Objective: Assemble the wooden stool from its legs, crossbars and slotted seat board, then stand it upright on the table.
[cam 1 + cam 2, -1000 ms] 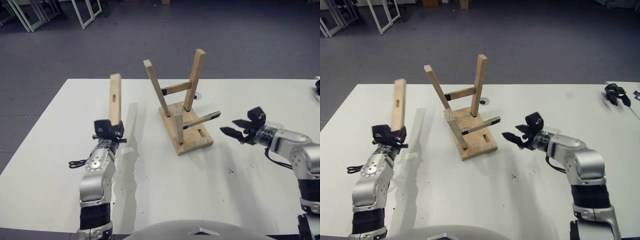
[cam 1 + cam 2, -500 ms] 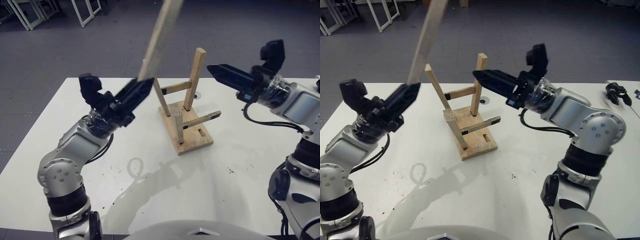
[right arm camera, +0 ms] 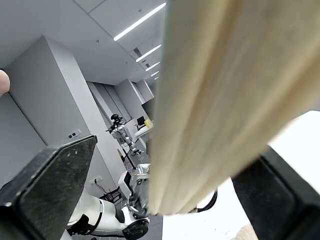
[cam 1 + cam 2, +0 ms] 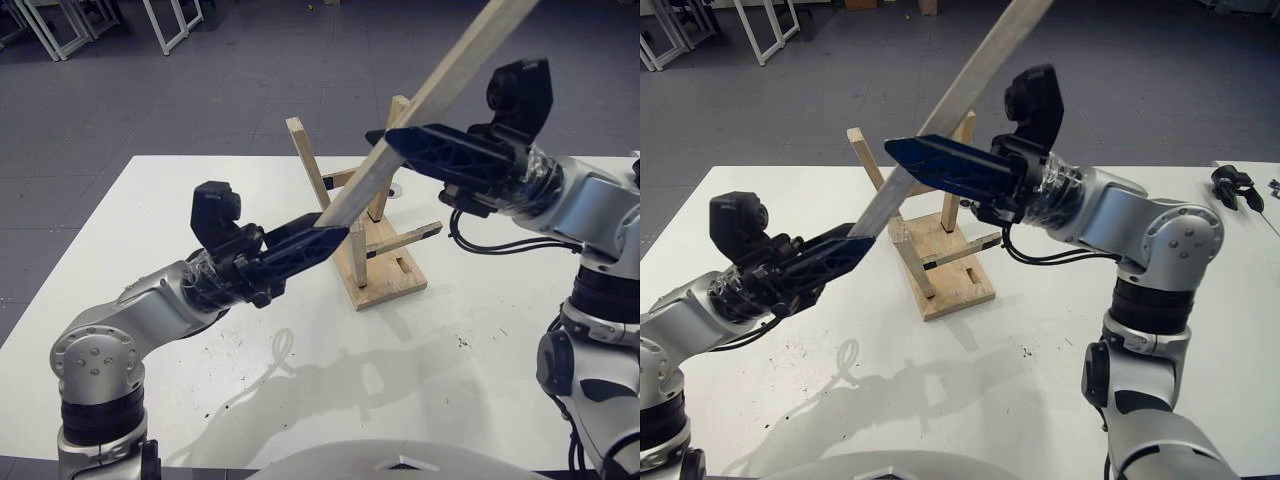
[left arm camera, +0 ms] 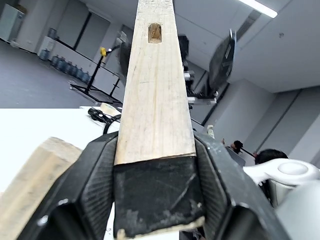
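Stool leg, tilted toward 1 o'clock, is clamped by the left hand and straddled by the spread-open right hand.

Even overhead light. White counter is bright with no blown-out glare. Grey floor at 12 o'clock is much dimmer. Soft-edged grey shadows lie on the counter toward 6 o'clock of the upturned wooden stool.

Left wrist view: ceiling strip light at 1 o'clock. Pale wooden leg is evenly lit, grain readable.

Right wrist view: more strip lights at 11 o'clock, room behind bright. The leg sits close to the lens, out of focus, grain smeared.
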